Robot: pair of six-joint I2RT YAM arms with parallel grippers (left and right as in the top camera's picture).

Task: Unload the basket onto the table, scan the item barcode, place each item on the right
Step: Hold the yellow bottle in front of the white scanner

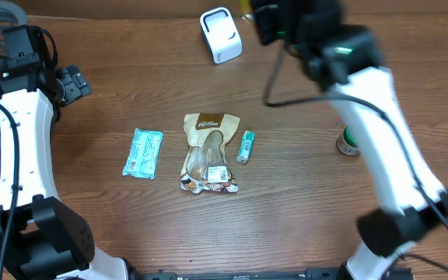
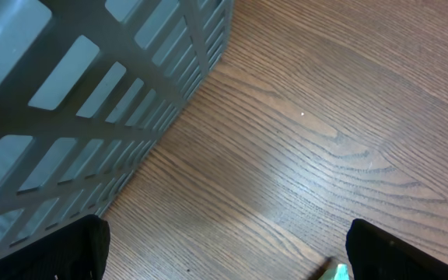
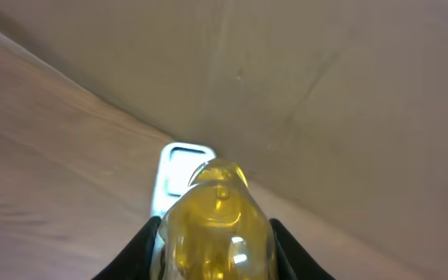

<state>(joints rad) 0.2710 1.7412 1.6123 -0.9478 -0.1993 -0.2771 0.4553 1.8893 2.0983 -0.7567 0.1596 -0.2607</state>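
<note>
right gripper: pinching a yellow translucent bottle – fingers on both sides of it
yellow bottle position: raised at the table's far edge, just beside the white scanner, nose toward it
barcode: cannot tell, not readable
left gripper: spread wide, holding nothing – over bare wooden table next to the grey basket
mid-table: teal packet, brown pouch, small green tube just off the pouch's right edge
right side: small green-white bottle, well apart from the rest
</note>
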